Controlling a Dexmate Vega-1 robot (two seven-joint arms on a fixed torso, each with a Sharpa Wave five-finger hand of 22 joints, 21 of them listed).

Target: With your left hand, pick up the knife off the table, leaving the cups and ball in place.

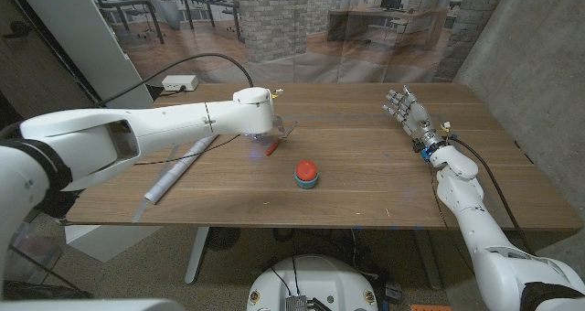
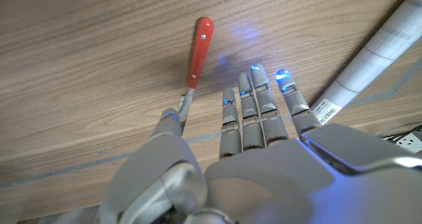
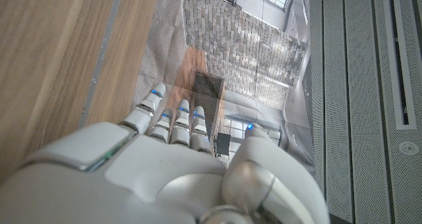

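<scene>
The knife point(image 1: 272, 144) lies on the wooden table point(image 1: 366, 197) near the middle, its red handle point(image 2: 199, 49) pointing away from my left hand and its thin blade point(image 2: 187, 104) running back beside the thumb. My left hand point(image 1: 252, 112) hovers right over the blade end with its fingers point(image 2: 257, 105) stretched out straight, holding nothing; the thumb tip sits at the blade, and I cannot tell if it touches. A red ball on a blue cup point(image 1: 306, 173) stands just right of the knife. My right hand point(image 1: 409, 112) stands at the far right of the table with its fingers apart.
A rolled white paper tube point(image 1: 178, 170) lies on the table's left part, under my left arm; it shows close beside the fingers as the tube point(image 2: 376, 53). A white power block point(image 1: 180, 82) with a black cable sits at the back left edge.
</scene>
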